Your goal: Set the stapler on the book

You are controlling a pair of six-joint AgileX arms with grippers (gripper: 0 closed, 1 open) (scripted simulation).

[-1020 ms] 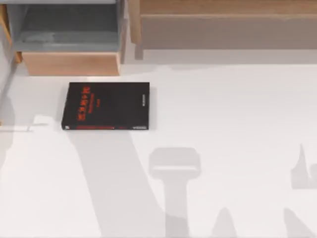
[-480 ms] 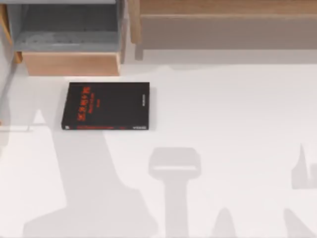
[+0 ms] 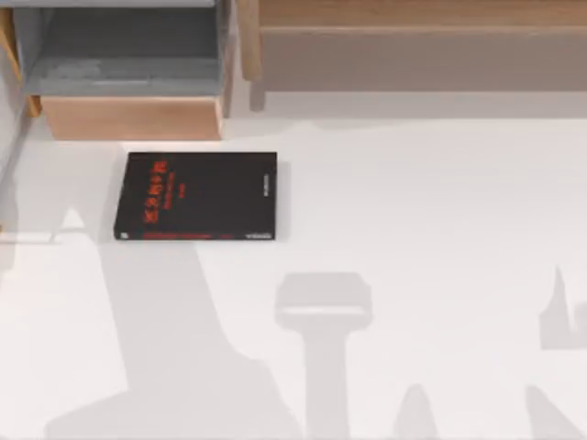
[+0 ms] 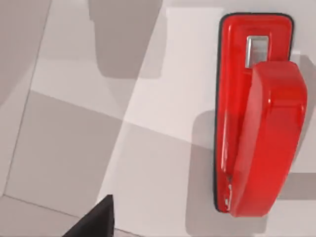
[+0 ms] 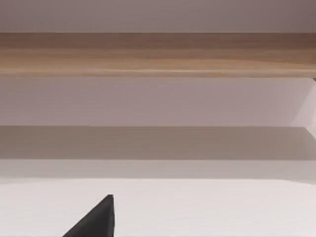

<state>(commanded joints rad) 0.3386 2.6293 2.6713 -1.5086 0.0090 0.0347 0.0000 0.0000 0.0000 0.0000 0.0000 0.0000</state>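
The glossy red stapler (image 4: 256, 116), long and rounded, lies flat on the matte white table (image 3: 431, 211) under the left wrist camera. The flat black book (image 3: 196, 196) rests far left. Whether either claw is released or clenched, I cannot tell.

A white table (image 3: 440, 229) streaked with grey shadows, wooden shelving (image 3: 413, 46) along its far edge

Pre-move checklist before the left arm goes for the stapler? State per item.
1. Stapler in the left wrist view: ok, lying flat on the white table.
2. Nothing touching the stapler: ok.
3. Book flat on the table, top view's left: ok.
4. Book cover free for placing: ok, nothing on it.
5. Left hand open: cannot tell.
6. Right arm parked out of the way: cannot tell; its wrist view faces a wooden shelf.
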